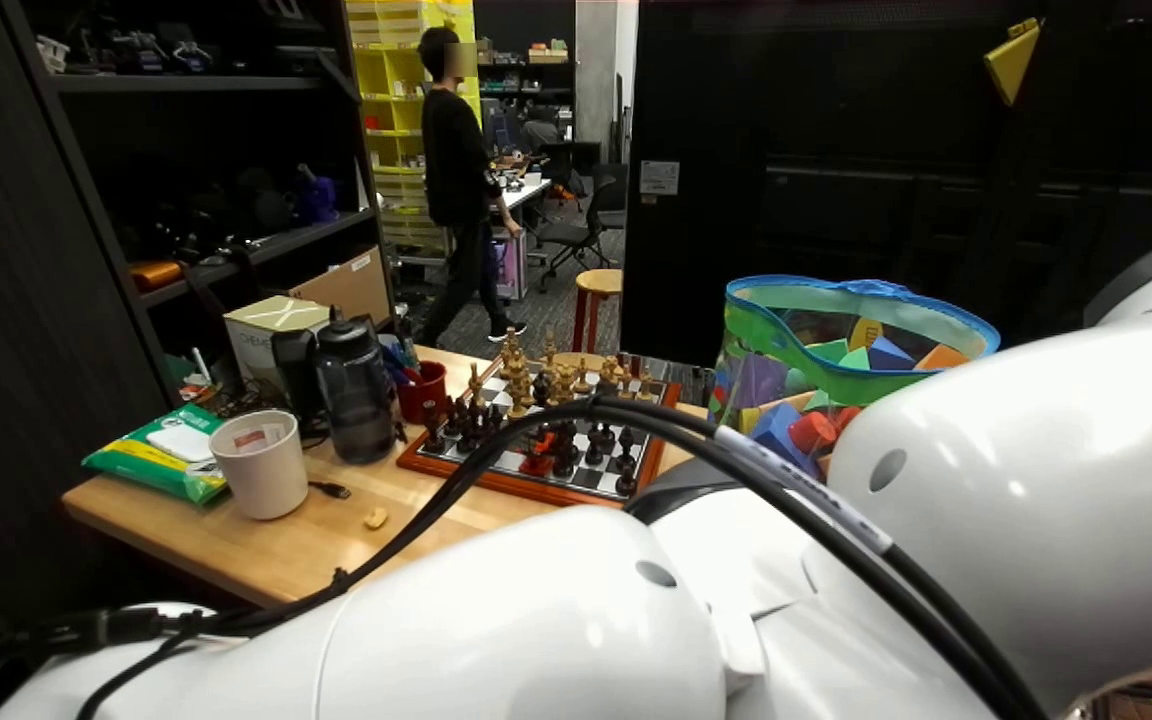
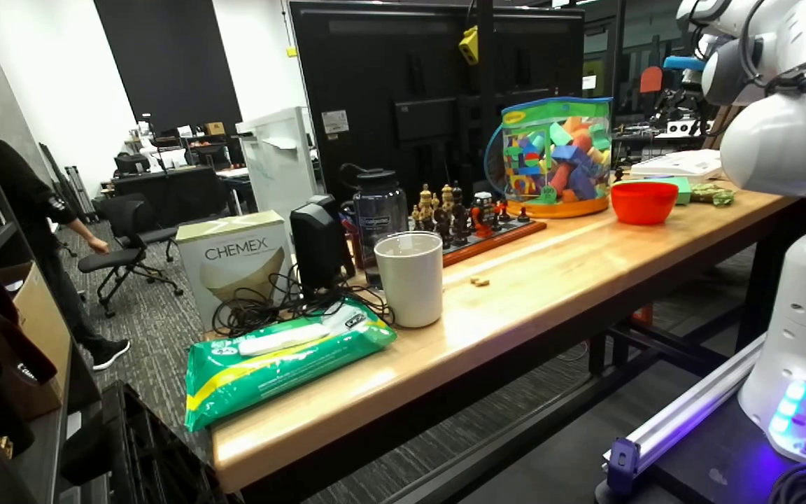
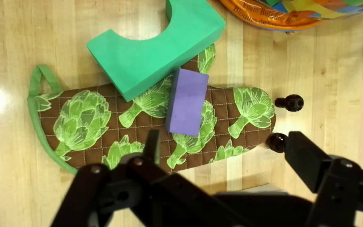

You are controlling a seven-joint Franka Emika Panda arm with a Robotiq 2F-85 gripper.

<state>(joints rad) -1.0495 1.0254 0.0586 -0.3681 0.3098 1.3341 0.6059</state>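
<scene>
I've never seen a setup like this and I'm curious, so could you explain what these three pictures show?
The machine is a single white robot arm. Two pictures come from cameras standing outside it, looking across a wooden table; the third comes from a camera on its wrist, looking down. There, an artichoke-print oven mitt lies with a purple foam block on it, and a green arch block overlaps it. Two dark chess pieces sit by the mitt's tip. Elsewhere on the table are a chessboard, a bag of foam building blocks and a red bowl. The jaws, at the bottom of the wrist picture, stand open and hold nothing.
</scene>
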